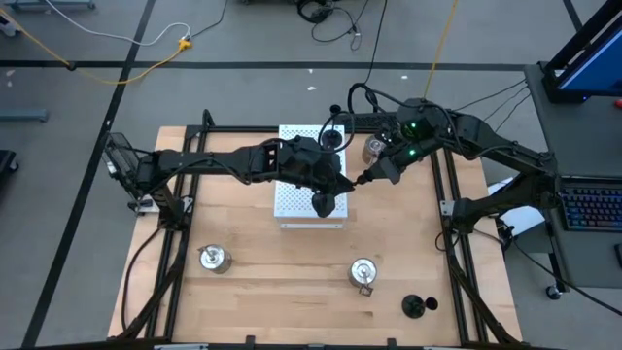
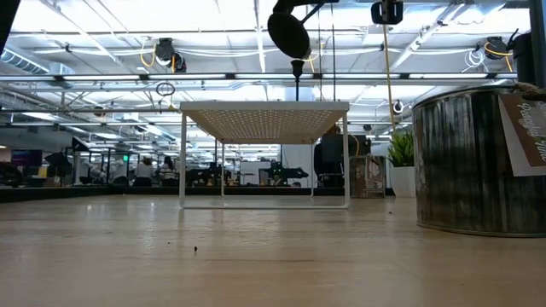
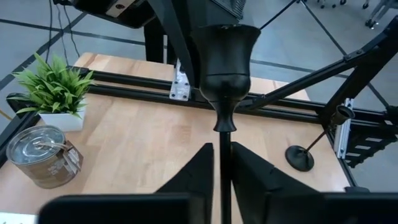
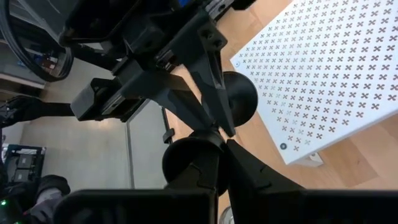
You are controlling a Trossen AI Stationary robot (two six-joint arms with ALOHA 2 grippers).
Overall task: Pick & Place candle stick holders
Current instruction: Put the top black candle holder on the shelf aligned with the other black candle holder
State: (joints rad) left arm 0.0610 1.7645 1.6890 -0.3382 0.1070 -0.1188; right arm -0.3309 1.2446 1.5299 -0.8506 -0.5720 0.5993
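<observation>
While both my arms meet above the white board in the high view, my left fingers and right fingers share one black candle stick holder. Lidded tin cans and a spare black holder wait on the tabletop, well away from my fingers. From table height, the held piece hangs over the board. My left wrist shows fingers narrowed on its stem, and my right wrist shows fingers shut at its cup end. Nothing looks placed yet, I judge.

Matte black candle stick holder; tin cans with silver lids; white board, cross-shaped perforations; green plant; pale wood table.
</observation>
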